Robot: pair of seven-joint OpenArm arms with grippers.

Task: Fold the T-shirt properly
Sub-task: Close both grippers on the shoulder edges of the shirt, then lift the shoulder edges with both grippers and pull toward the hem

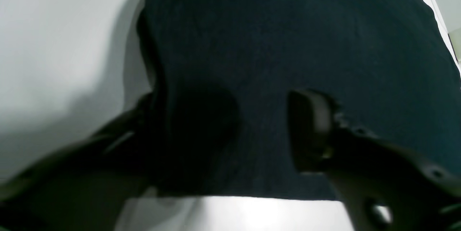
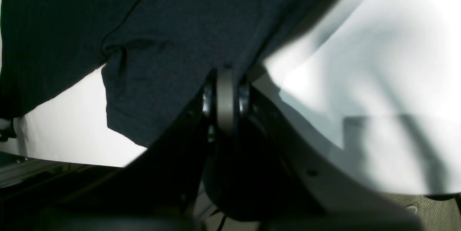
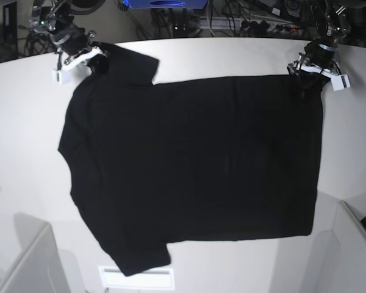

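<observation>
The T-shirt (image 3: pixel 195 165) lies flat on the table (image 3: pixel 24 110). My right gripper (image 2: pixel 226 79) pinches its shoulder; my left gripper (image 1: pixel 230 130), jaws apart, straddles the hem corner. Closing too shallow could miss it.

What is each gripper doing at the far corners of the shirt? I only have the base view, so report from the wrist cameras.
Observer: In the right wrist view, the right gripper is shut, pinching the edge of the T-shirt.
Operator: Now give me the left one.
Observer: In the left wrist view, the left gripper is open. Its fingers stand apart with the cloth's edge between them, not pinched.
</observation>
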